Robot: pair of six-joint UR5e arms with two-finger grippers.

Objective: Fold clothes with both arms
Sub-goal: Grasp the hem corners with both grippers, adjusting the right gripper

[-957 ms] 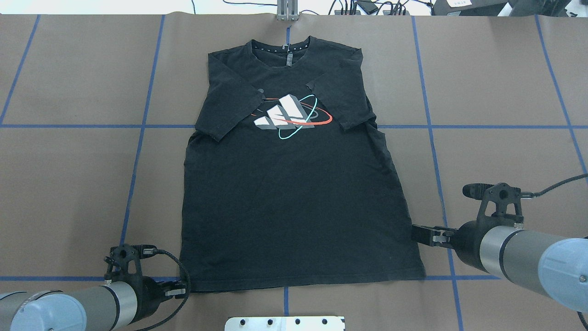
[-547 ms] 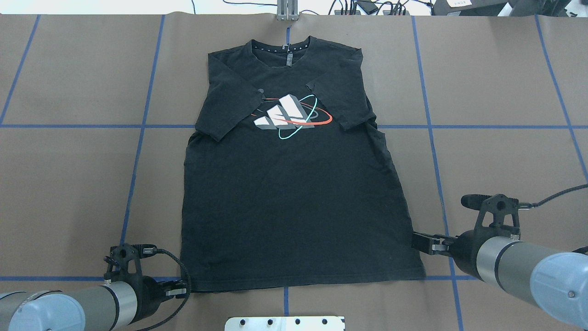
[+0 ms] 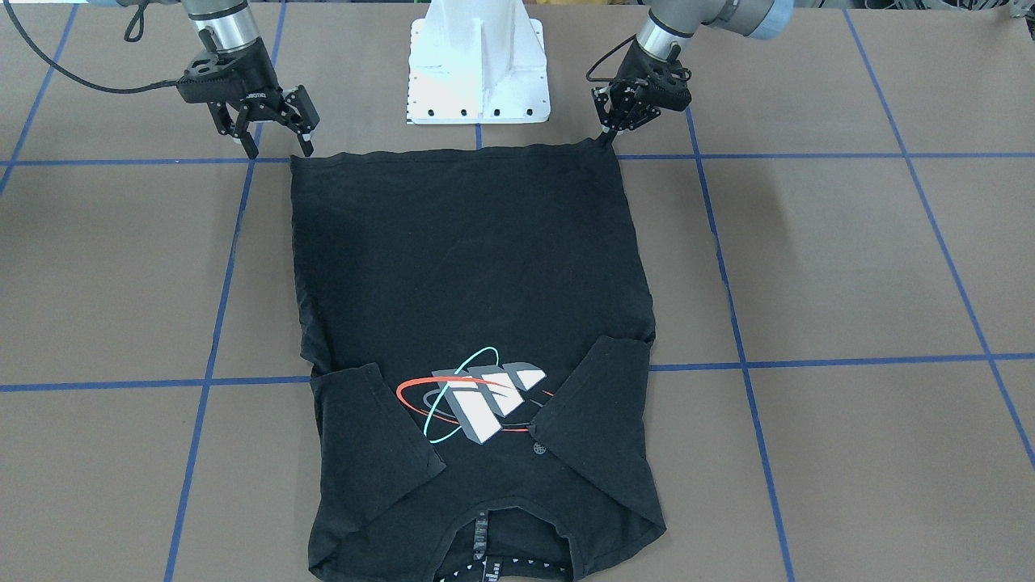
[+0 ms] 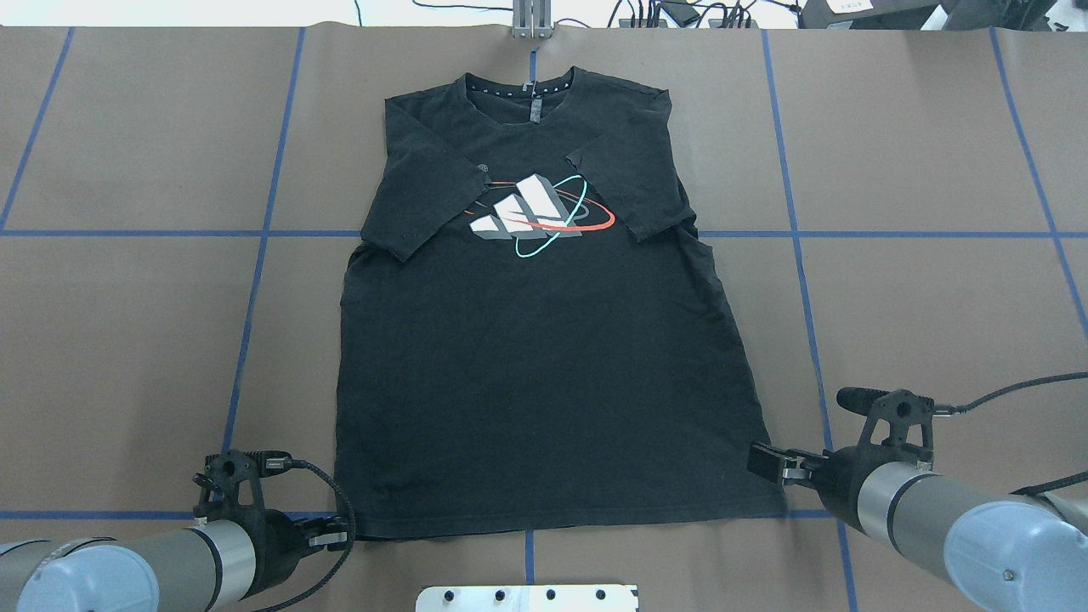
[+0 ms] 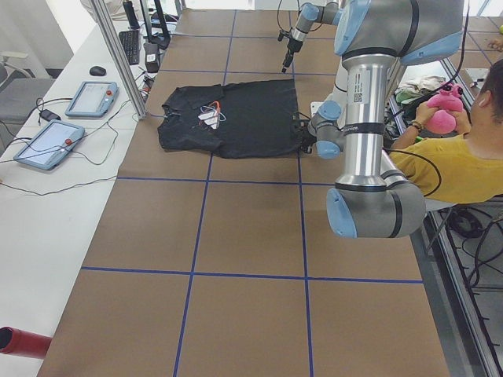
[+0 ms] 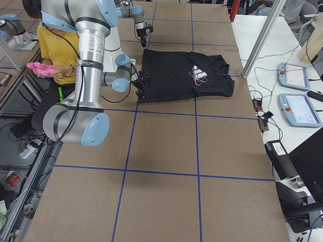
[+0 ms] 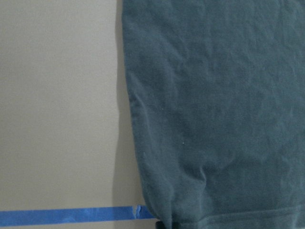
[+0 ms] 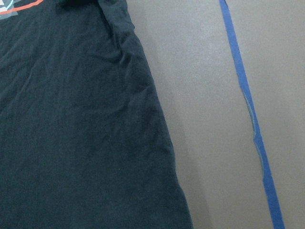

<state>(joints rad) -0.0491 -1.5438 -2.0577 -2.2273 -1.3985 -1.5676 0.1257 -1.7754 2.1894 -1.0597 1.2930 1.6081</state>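
Observation:
The black T-shirt lies flat and face up on the brown table, both sleeves folded in over the chest graphic, collar at the far side. It also shows in the front view. My left gripper sits at the hem's left corner, its fingers close together on the cloth edge. The left wrist view shows that hem corner. My right gripper is open, fingers spread, just beside the hem's right corner; overhead it is at the shirt's right edge. The right wrist view shows that edge.
The white base block stands just behind the hem. Blue tape lines grid the table. A seated operator in yellow is beside the robot. Tablets and a metal post are past the collar end.
My right gripper has moved back along the shirt's right edge toward the hem corner. The left arm and the shirt have not moved.

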